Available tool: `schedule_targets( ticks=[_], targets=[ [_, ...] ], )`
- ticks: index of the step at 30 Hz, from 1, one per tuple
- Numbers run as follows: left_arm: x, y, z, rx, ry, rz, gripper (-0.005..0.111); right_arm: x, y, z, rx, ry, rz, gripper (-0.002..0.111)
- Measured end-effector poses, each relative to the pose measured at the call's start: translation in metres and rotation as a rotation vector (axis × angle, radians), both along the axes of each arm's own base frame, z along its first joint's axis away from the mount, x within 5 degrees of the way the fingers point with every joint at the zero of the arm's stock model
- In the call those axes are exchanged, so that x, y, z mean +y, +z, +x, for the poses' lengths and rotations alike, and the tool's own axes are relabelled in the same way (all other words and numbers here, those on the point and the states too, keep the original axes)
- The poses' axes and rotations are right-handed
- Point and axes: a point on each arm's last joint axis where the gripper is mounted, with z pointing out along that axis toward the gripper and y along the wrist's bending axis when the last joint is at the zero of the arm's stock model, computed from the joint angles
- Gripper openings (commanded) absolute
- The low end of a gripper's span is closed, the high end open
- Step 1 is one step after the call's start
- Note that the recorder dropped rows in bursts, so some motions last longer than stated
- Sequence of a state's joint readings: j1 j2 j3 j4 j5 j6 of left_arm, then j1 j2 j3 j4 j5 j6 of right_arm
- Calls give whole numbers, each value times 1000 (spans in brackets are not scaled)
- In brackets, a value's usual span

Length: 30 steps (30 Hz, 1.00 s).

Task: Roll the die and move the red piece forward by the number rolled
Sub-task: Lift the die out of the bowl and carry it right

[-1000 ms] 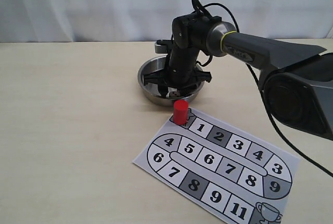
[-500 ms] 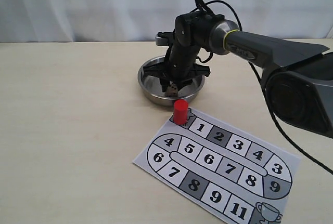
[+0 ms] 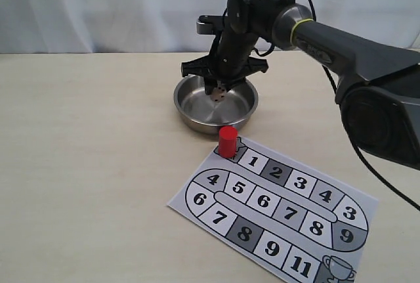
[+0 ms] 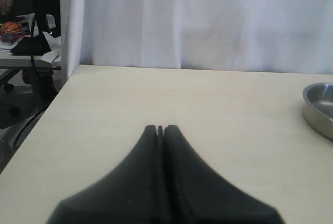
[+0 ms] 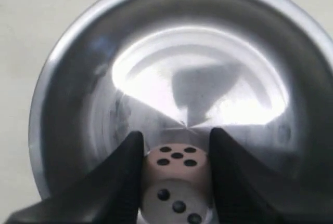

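My right gripper (image 3: 220, 90) hangs above the steel bowl (image 3: 190, 113), shut on the die (image 3: 222, 93), a tan cube with dark pips. In the right wrist view the die (image 5: 177, 182) sits clamped between both black fingers (image 5: 119, 177), lifted over the bowl's floor (image 5: 197, 78), with a five face and a three face showing. The red piece (image 3: 228, 142) stands upright on the start square of the paper game board (image 3: 275, 211), just in front of the bowl. My left gripper (image 4: 160, 128) is shut on nothing, high over bare table; the exterior view does not show it.
The board has numbered squares running from 1 by the red piece to a cup square (image 3: 338, 268) at the near right. The bowl's rim (image 4: 318, 104) shows at the edge of the left wrist view. A white curtain backs the table.
My right gripper has risen out of the bowl with the die held between its fingers. The red piece and the board have not moved.
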<state>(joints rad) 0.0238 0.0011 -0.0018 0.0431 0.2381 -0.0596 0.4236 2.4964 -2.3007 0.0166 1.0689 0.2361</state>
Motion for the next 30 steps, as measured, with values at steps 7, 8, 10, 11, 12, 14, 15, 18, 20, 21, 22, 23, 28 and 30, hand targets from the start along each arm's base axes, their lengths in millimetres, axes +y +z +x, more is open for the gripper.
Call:
schedule_targets(
  ticks=[7,8,10,11,12,14,15,18,20,21,22,23,28,30],
  targets=[
    [0,0,0,0,0,0,0,-4,33,-9,-5,68,-26,4],
    [0,0,0,0,0,0,0,-5,38,-11,-2,82,-31,4],
    [0,0,0,0,0,0,0,-6,45,-14,8,97,-41,4],
    [0,0,0,0,0,0,0,-8,48,-15,10,102,-45,4],
    [0,0,0,0,0,0,0,-8,51,-16,7,104,-43,4],
    [0,0,0,0,0,0,0,-12,56,-18,6,104,-45,4],
    [0,0,0,0,0,0,0,-14,55,-19,15,105,-49,4],
    [0,0,0,0,0,0,0,-24,51,-27,51,102,-66,4],
    [0,0,0,0,0,0,0,-29,46,-32,62,102,-72,4],
    [0,0,0,0,0,0,0,-32,45,-35,66,99,-74,4],
    [0,0,0,0,0,0,0,-36,43,-37,67,93,-74,4],
    [0,0,0,0,0,0,0,-39,42,-41,66,91,-74,4],
    [0,0,0,0,0,0,0,-67,38,-63,67,66,-79,4],
    [0,0,0,0,0,0,0,-84,34,-75,82,42,-84,4]
  ],
)
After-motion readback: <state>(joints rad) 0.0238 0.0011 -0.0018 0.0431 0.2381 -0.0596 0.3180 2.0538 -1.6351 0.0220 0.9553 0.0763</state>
